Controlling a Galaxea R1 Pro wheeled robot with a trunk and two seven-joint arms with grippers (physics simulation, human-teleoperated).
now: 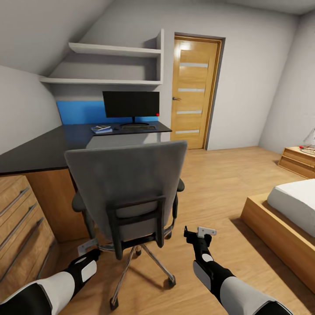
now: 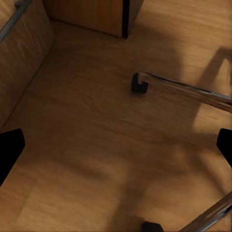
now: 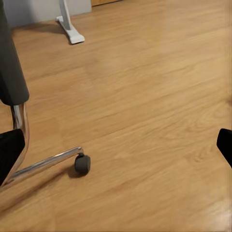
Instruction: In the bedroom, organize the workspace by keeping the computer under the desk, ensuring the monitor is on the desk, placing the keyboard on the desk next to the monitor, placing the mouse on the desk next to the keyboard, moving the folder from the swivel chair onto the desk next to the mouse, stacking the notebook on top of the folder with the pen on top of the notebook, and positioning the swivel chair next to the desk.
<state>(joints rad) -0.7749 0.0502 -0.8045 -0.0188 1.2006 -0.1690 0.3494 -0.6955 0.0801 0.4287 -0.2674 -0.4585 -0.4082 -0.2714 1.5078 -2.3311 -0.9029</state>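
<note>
Head view, bedroom workspace.

Swivel chair (image 1: pixel 127 192): grey, back turned toward the camera, standing just beside the desk (image 1: pixel 39 148) on the wood floor (image 1: pixel 218 183), between the two arms. Seat surface hidden by the backrest.

Monitor (image 1: pixel 131 104): upright at the far end of the desk, in front of a blue wall panel (image 1: pixel 78 112).

Keyboard (image 1: pixel 138 128): dark, lying at the foot of the monitor stand.

Folder (image 1: pixel 101 130): blue, flat on the desk beside the keyboard, with what looks like the notebook (image 1: pixel 103 127) on top; too small here to confirm a pen or mouse.

Left gripper (image 1: pixel 86 247): low by the chair base, fingers spread apart and holding nothing; its wrist view shows floor, a caster and chrome legs between the dark fingertips (image 2: pixel 9 152).

Right gripper (image 1: pixel 201 232): beside the chair's other flank, jaws apart and empty; its wrist view shows a caster and the desk's white pedestal foot (image 3: pixel 70 31) well beyond.

Hazards, judged: the chair rolls and spins freely, so a one-sided push would likely swing it round instead of toward the desk. The left gripper sits close to the star base and could snag a leg. A hard shove might knock the chair into the light wood drawer chest (image 1: pixel 22 223).
</note>
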